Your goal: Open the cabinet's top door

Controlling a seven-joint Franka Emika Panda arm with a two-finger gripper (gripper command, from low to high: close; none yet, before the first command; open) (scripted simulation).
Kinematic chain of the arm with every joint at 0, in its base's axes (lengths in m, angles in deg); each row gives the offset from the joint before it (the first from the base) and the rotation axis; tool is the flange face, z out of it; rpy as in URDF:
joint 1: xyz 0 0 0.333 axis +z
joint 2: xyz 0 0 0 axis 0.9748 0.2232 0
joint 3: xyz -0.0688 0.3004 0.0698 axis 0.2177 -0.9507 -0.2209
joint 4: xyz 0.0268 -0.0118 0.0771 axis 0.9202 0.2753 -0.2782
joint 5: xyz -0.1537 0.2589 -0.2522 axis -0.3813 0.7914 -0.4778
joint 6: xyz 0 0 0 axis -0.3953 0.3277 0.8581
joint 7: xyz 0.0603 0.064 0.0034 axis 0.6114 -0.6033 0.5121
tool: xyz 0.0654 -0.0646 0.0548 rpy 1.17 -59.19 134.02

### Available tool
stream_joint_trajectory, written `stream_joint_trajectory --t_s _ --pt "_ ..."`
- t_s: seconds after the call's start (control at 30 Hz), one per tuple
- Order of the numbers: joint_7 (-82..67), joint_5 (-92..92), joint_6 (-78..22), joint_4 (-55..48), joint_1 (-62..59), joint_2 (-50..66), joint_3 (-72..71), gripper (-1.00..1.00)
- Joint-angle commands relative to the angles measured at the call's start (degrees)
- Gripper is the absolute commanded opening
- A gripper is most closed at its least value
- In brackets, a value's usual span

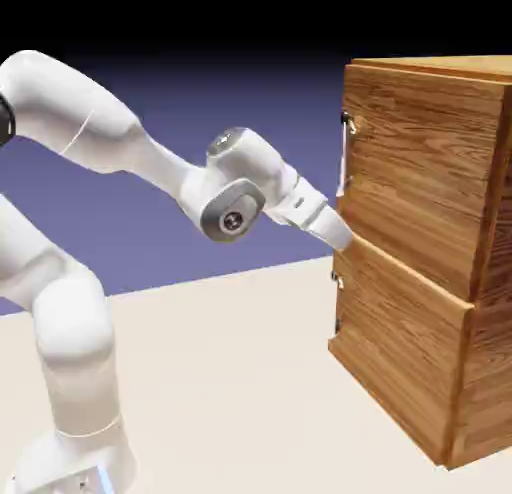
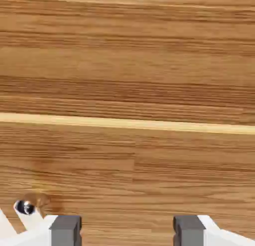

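A: What is the biggest thing here?
B: The cabinet (image 1: 425, 252), a tall brown wood-grain box standing on the pale worktop (image 1: 230, 382). Everything else I place against it.
A: And the top door?
B: The top door (image 1: 415, 172) is the cabinet's upper panel, with its thin silver handle (image 1: 345, 152) upright along the edge nearest the arm. It sits slightly proud of the lower door (image 1: 400, 352).
A: Where is the arm?
B: The white arm (image 1: 120, 142) reaches toward the cabinet's front, and the hand (image 1: 335, 230) sits right at the seam between the two panels, below the handle.
A: Is the hand holding anything?
B: No. In the hand view its grey fingertips (image 2: 65, 229) stand wide apart, with only wood between them and a pale seam line (image 2: 127, 123) crossing the cabinet above.
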Motion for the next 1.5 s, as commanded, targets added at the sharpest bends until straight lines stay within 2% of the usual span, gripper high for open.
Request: stream_joint_trajectory --t_s 0.0,1.47 --pt "-0.92 2.50 -0.58 -0.27 -1.26 -1.25 -1.23 0.00" --pt "-41.51 112.15 -26.04 -12.30 -56.66 -56.05 -55.47 0.00"
